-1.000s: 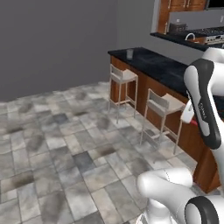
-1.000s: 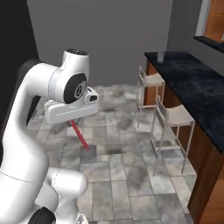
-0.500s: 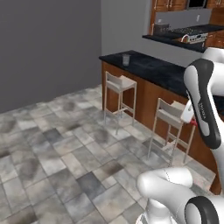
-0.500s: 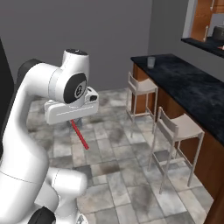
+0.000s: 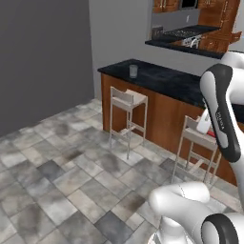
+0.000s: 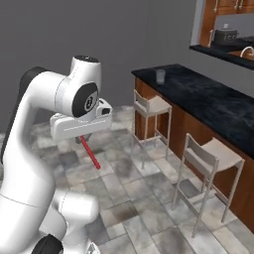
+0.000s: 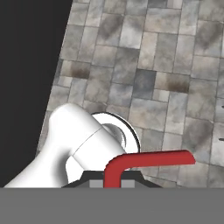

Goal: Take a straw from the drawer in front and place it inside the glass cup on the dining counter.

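My gripper (image 6: 82, 140) is shut on the thin red straw (image 6: 91, 154), which slants down from the hand over the tiled floor. In the hand view the straw (image 7: 145, 159) rises between the fingertips and bends sideways, held by the gripper (image 7: 113, 183). The clear glass cup (image 5: 133, 71) stands near the left end of the black stone dining counter (image 5: 167, 80). From the right side the glass cup (image 6: 160, 76) sits at the far end of the dining counter (image 6: 211, 101), well away from the hand. The drawer is out of view.
Two white-framed stools (image 5: 127, 101) (image 5: 200, 138) stand against the counter's wooden base; the same stools (image 6: 153, 106) (image 6: 214, 155) appear from the right. Grey stone tiles (image 5: 62, 162) cover the open floor. A dark wall (image 5: 43, 57) closes the left side.
The whole picture has shifted: the base has driven on, and the counter, stools and cup now stand nearer and more central. The arm's pose and its grip on the straw are unchanged.
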